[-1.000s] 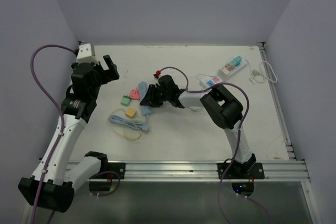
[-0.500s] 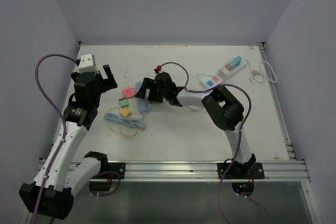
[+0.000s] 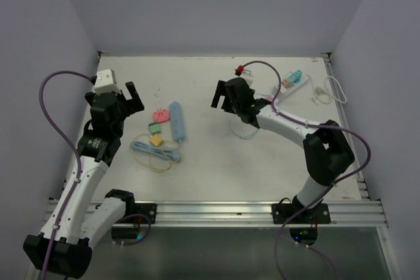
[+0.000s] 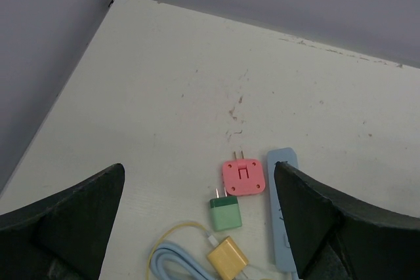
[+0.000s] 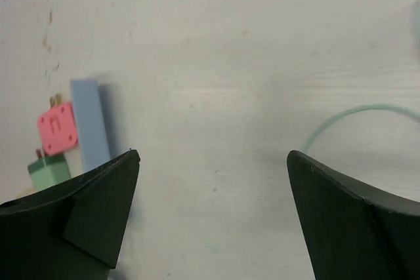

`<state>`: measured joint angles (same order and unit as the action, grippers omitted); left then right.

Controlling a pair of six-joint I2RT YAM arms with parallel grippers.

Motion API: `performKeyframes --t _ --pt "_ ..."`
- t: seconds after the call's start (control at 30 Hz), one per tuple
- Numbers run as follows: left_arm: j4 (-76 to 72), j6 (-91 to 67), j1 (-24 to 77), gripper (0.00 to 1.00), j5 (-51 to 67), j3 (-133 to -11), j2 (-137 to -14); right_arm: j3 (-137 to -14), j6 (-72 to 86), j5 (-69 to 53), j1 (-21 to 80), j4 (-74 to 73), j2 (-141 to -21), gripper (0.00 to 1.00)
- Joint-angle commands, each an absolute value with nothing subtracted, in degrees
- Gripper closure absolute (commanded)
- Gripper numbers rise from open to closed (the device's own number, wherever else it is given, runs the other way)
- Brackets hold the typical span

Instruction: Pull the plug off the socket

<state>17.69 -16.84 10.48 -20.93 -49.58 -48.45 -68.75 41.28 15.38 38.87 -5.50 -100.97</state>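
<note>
Plugs [image 3: 157,122] well left of right hand [image 3: 225,95]

White matt counter [image 3: 216,162]: smooth laminate-like surface, scuffed with faint dark marks toward the back. Long pale-blue plastic socket strip [image 3: 177,120]: smooth, low sheen. Square pink plastic plug [image 4: 244,176]: satin shell, two bright metal prongs (shiny). Small green plastic plug [image 4: 226,212]: same finish, metal prongs. Black jaws of both arms: matt plastic, slightly grainy. Front rail [image 3: 262,212]: brushed metal.

Three plugs – pink [image 4: 243,178], green [image 4: 225,212], yellow [image 4: 227,258], two power strips – blue [image 3: 177,120], white [image 3: 291,82]
</note>
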Motion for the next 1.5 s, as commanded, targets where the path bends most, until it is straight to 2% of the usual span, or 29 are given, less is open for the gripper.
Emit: performKeyframes --t 0.0,0.13,0.3,0.93,1.3,1.4,1.47 --pt "15.6 -15.9 9.9 0.00 -21.8 -49.2 -47.7 -67.2 39.1 28.6 33.6 -11.9 -93.8 0.01" --pt "15.6 -15.9 9.9 0.00 -21.1 -49.1 -47.9 -66.4 39.3 34.3 29.3 -15.2 -90.5 0.01" --pt "15.6 -15.6 9.9 0.00 -21.1 -49.0 -47.8 -68.0 40.5 37.9 25.4 -16.8 -91.9 0.01" --pt "15.0 -15.8 9.9 0.00 -19.8 -48.6 -47.0 -84.5 47.9 41.8 20.0 -23.8 -113.8 0.01" --pt "14.8 -15.6 9.9 0.00 -19.0 -48.5 -46.8 -85.5 49.1 41.4 19.2 -26.7 -119.4 0.01" --pt "14.7 -15.6 9.9 0.00 -18.8 -48.4 -46.8 -84.7 49.0 41.0 19.2 -26.6 -119.7 0.05" --pt "14.7 -15.6 9.9 0.00 -18.7 -48.4 -46.8 -83.6 48.5 40.3 19.2 -25.8 -119.4 0.12"
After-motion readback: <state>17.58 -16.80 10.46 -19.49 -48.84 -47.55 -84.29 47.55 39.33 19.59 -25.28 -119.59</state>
